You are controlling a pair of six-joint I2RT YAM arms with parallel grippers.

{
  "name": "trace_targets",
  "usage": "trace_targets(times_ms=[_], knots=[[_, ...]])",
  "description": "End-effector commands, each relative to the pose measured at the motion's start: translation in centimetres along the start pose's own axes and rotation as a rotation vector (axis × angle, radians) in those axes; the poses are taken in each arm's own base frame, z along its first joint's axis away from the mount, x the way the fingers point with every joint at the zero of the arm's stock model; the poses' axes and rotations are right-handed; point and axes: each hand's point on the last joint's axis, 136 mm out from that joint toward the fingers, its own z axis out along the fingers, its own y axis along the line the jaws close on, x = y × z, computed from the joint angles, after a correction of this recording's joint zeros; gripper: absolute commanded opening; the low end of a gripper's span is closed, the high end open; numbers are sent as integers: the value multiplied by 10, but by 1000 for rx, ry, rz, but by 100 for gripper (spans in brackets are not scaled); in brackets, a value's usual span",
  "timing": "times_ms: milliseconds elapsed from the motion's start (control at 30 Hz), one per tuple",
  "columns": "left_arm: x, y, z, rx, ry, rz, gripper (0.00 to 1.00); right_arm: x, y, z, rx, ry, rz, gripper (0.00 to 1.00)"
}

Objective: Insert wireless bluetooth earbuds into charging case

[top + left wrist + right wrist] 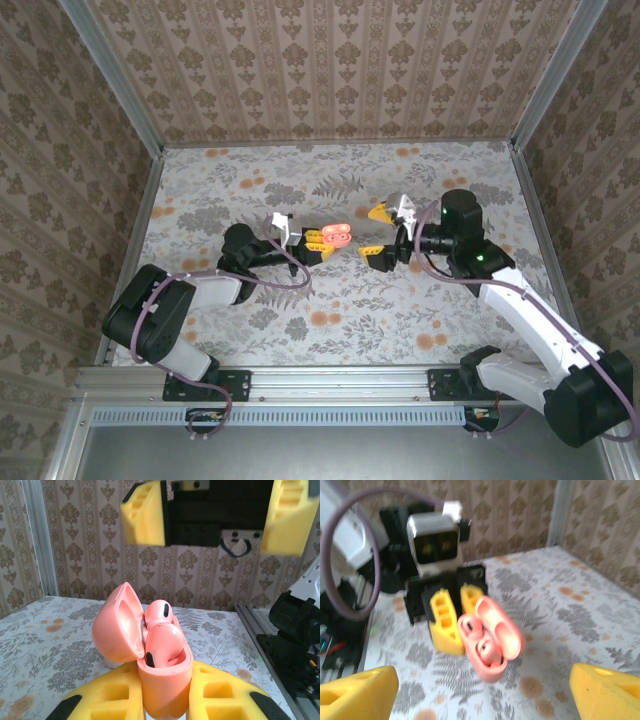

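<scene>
Your left hand (pixel 322 240) is clamped on the small salmon-pink, rounded plastic charging case (pixel 338 233), its yellow ribbed fingers (pixel 220 700) pressing the lower body from both sides. You have the case over the middle of the grey floral-printed bench (pixel 400 310), between your two hands.

From your left wrist camera, the case (pixel 165 685) stands upright between the fingers. Its hinged lid (pixel 117 625) is swung open and leans to the left of that view. Both tiny coral-pink plastic earbuds sit in the case, one at the back (pixel 159 614) and one at the front (pixel 162 647), each showing a dark oval patch. You cannot tell from these views whether they are pressed fully home.

Your right hand (pixel 378 235) is open, with its two yellow fingers spread wide and nothing between them. It faces the case from the right, near it but apart. In your right wrist camera, one finger (pixel 355 692) sits in each lower corner. The case (pixel 492 667) lies beyond them, roughly midway, tilted, with its lid raised to the upper right and the earbuds (pixel 487 650) visible inside. The left hand (pixel 452 615) grips the case there from behind. In the left wrist view, your right hand (pixel 217 515) hangs above and beyond the case, slightly blurred.
</scene>
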Motion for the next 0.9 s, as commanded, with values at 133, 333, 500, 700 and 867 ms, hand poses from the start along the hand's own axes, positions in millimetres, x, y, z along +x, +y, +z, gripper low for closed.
trace_targets(times_ms=[133, 333, 500, 700, 867], knots=[[-24, -9, 1, 61, -34, 59, 0, 8, 8, 19, -165, 59, -99, 88], [-25, -9, 1, 60, -36, 62, 0, 15, 20, 42, -250, 85, -107, 86], [-26, -8, 1, 55, -37, 60, 0, 14, 25, 51, -300, 77, -97, 83], [-24, -6, 1, 43, -34, 54, 0, 7, 28, 50, -308, 55, -117, 76], [-21, -3, 1, 30, -31, 45, 0, -2, 34, 38, -300, 17, -162, 68]])
